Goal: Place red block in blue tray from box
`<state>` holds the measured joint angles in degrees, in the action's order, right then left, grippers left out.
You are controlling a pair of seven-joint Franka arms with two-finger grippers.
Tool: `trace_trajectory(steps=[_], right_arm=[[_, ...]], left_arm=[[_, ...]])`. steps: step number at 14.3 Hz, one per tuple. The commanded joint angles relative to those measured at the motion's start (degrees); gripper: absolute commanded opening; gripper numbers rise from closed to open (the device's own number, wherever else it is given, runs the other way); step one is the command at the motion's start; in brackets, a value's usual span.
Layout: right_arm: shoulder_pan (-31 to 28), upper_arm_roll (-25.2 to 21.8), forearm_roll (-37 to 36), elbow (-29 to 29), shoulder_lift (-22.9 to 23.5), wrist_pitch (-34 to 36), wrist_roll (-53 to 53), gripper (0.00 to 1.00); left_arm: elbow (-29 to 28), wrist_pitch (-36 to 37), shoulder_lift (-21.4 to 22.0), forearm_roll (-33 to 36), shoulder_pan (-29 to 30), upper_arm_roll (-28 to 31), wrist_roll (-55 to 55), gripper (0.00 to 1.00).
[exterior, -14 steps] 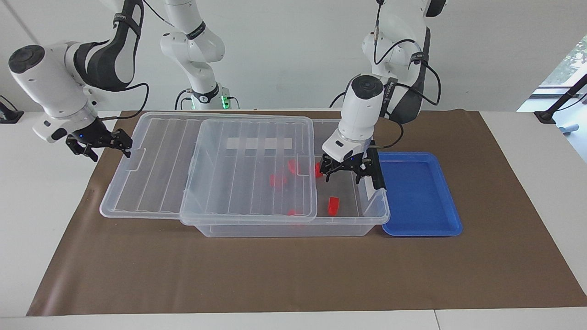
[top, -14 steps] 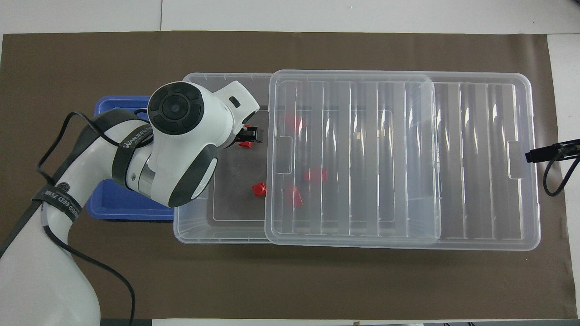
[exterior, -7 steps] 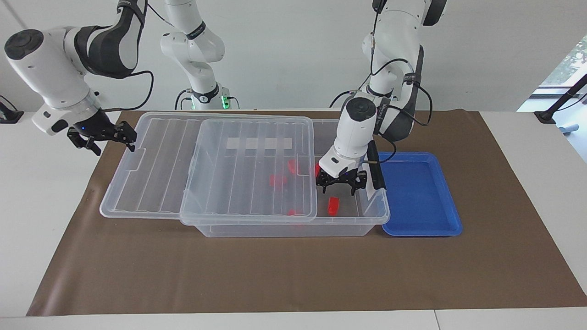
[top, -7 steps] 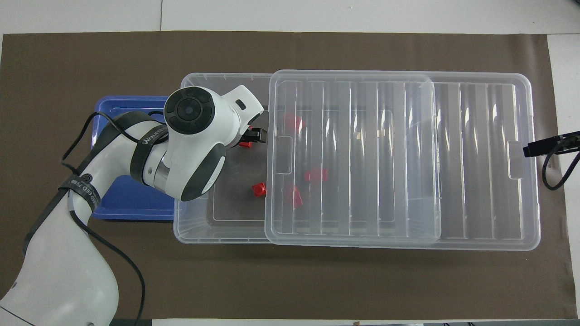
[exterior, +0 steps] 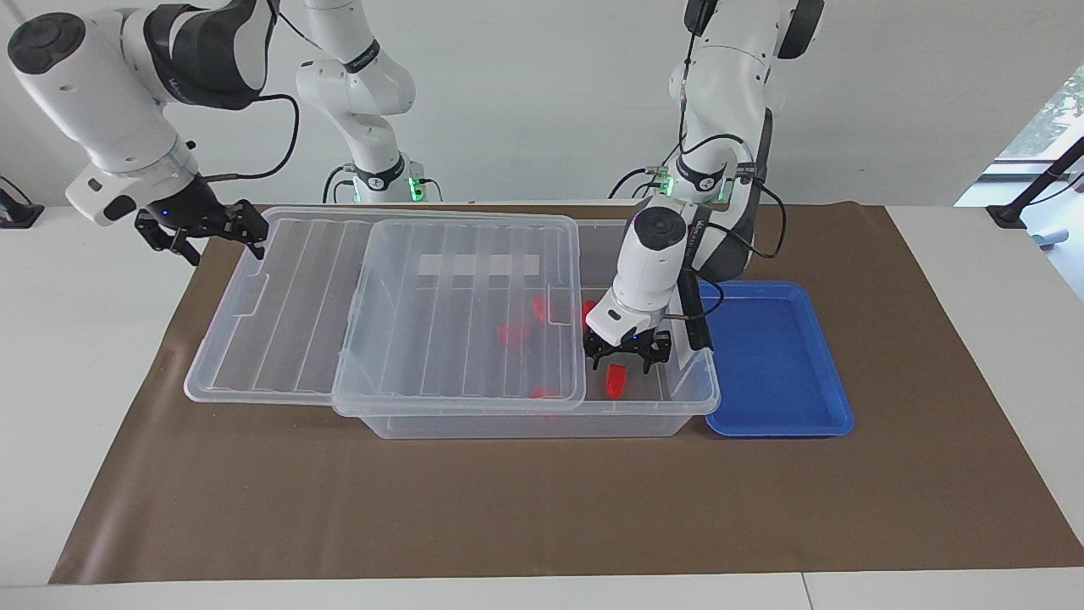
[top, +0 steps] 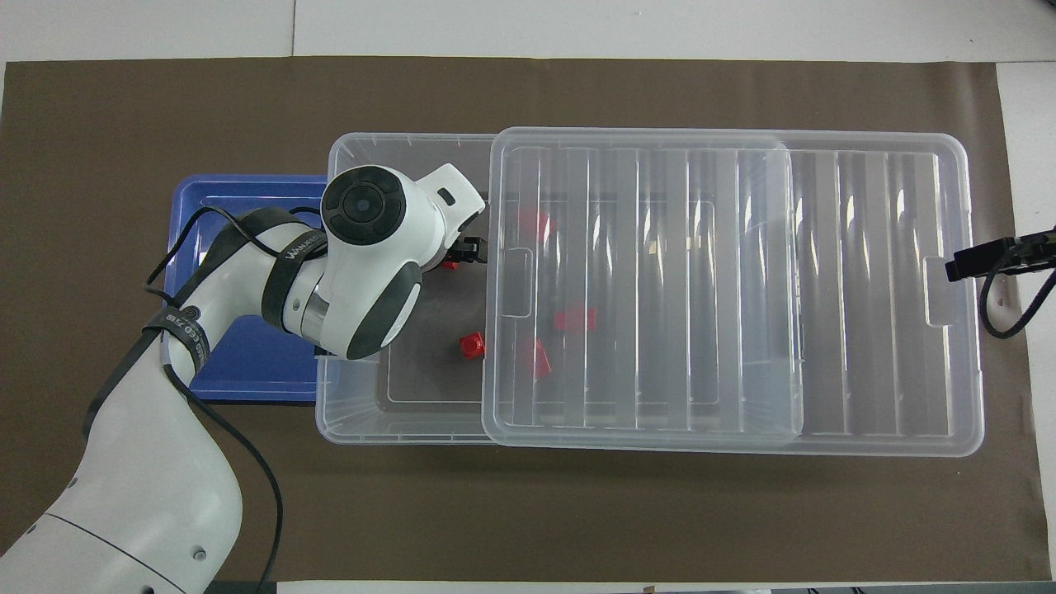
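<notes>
Left gripper (exterior: pixel 627 359) sits inside the box (exterior: pixel 542 424), jaws spread over a red block (exterior: pixel 616 380) — right gripper (exterior: pixel 203 229), also open, is rising beside the lid's end.

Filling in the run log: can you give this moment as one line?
left end effector: open, in box over red block | right end effector: open, rising by lid | blue tray: no block

One camera is sitting high across the table, facing the robots and looking down at the box (exterior: pixel 525 339) from a fair way back. The other is hanging above the robots' end, staring steeply down. Both are taking in the box, half a turn apart.
</notes>
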<state>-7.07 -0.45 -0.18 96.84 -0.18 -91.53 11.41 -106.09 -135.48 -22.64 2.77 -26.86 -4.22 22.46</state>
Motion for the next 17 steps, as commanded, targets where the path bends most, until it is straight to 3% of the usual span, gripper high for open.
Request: trace_trajectory(steps=[1,7,11,12,13,14,15,17], right_arm=[[-0.4,1.94,0.35,-2.69,0.09,4.15,-5.15,1.0],[1.62,4.14,0.27,-3.5,-1.4,9.34,-15.53,1.0],[1.89,5.54,0.0,-3.76,-1.49,8.83,-18.0,1.0],[1.89,5.72,-0.17,-4.54,-1.32,8.56,-18.44,1.0],[2.23,5.72,-0.09,-4.46,-1.32,7.17,-18.97,1.0],[2.93,5.55,-0.09,-4.38,-1.4,6.54,-19.23,1.0],[3.11,5.55,-0.09,-4.29,-1.4,6.63,-19.24,1.0],[3.03,5.37,-0.09,-4.29,-1.4,6.45,-18.97,1.0]], left_arm=[[-2.63,-4.69,0.4,1.36,-0.3,0.53,0.75,1.0],[-3.07,-9.45,-0.3,1.36,0.05,0.53,-1.71,1.0],[-3.16,-9.54,-0.74,1.45,-0.03,0.53,-2.24,0.97],[-3.07,-9.19,-0.74,1.36,-0.03,0.53,-2.24,0.7],[-3.07,-9.28,-0.74,1.45,-0.03,0.53,-2.33,0.25],[-3.07,-9.28,-0.74,1.45,-0.03,0.62,-3.03,0.06],[-3.07,-9.28,-0.74,1.71,-0.03,0.62,-3.56,0.0],[-2.81,-8.93,-0.66,2.33,-0.12,0.88,-3.47,0.0]])
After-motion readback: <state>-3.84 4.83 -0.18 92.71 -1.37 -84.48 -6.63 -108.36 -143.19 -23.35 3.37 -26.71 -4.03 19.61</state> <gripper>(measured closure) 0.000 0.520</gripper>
